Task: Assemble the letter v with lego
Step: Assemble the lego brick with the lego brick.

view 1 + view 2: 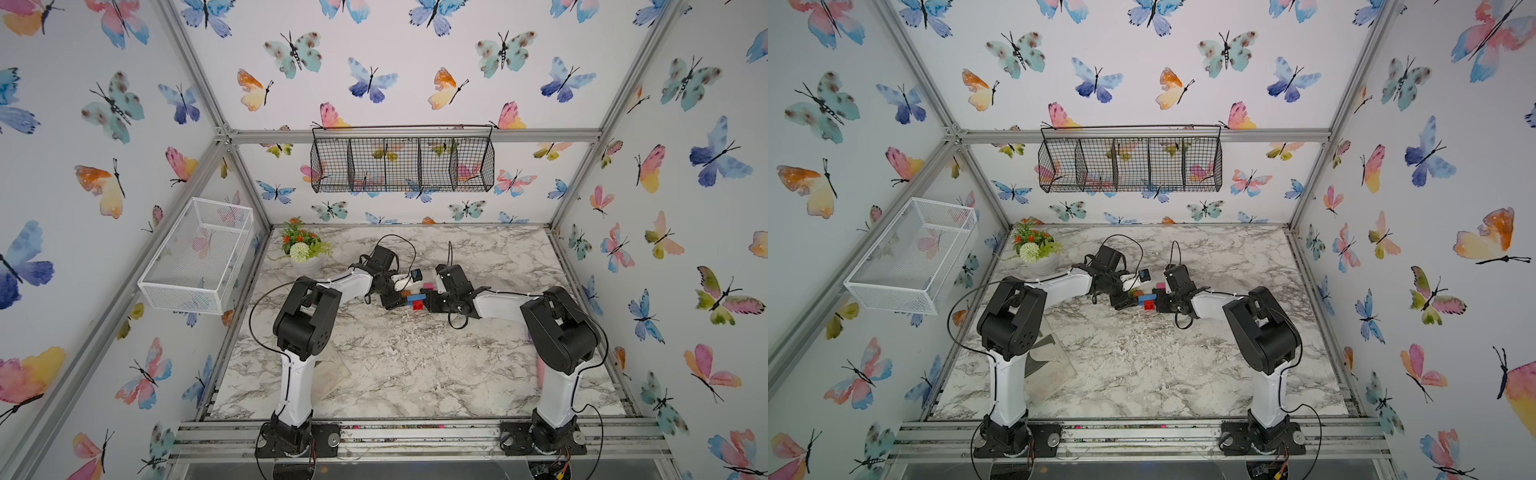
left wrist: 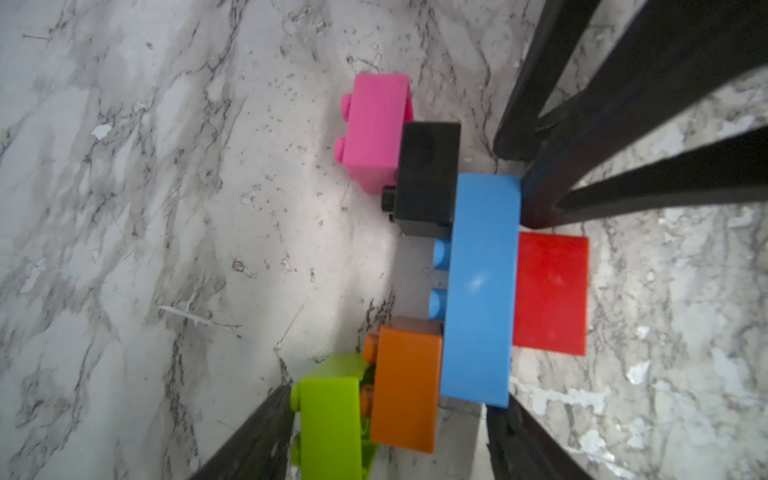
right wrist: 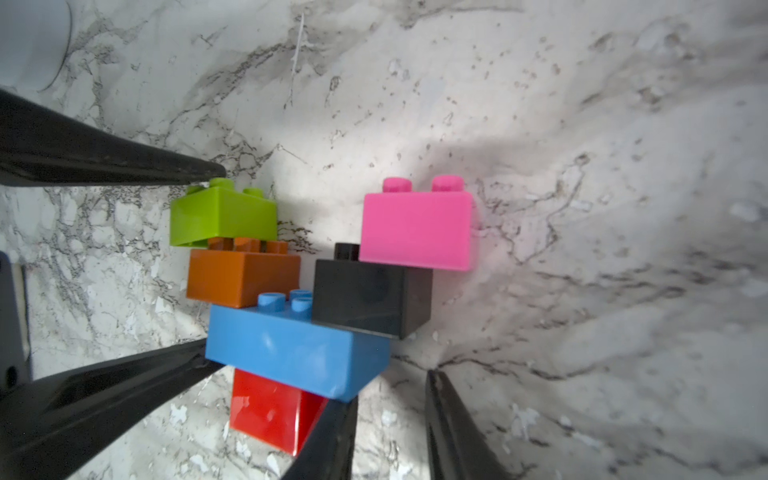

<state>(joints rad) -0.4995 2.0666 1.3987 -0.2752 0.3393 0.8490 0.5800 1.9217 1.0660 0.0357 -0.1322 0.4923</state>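
Marble-patterned counter (image 1: 415,374) is seen carrying the letter v (image 1: 415,297) a little toward 12 o'clock from its middle, laid flat between the two pincers. Its point, the red brick (image 3: 270,411), is turned toward 6 o'clock. The studs and the open mouth are turned toward 12 o'clock. The blue bar (image 3: 291,353) is set across the red brick, its long axis running from 9 to 3 o'clock. The orange brick (image 3: 237,274) is seated on the bar's 9 o'clock end and the black brick (image 3: 365,295) on its 3 o'clock end. The pink brick (image 3: 415,224) is stepped outward on the black one, toward 1 o'clock. The green brick (image 3: 220,216) is stepped outward toward 11 o'clock and is seen tilted, with orange studs showing beneath it.

The left pincer (image 3: 216,266) is set at 9 o'clock of the V and is spread wide astride that arm. One finger (image 3: 124,160) is laid by the green studs, its mate at the underside of the bar's end. The right pincer (image 3: 392,388) is set at 3 o'clock, drawn almost together with nothing between. One of its fingers is placed against the bar's 3 o'clock end, beside the red brick.

Potted flowers (image 1: 303,245) are stood at 10 o'clock from the V, well apart. A white wire basket (image 1: 195,257) is hung on the 9 o'clock wall and a black wire basket (image 1: 401,164) on the 12 o'clock wall.
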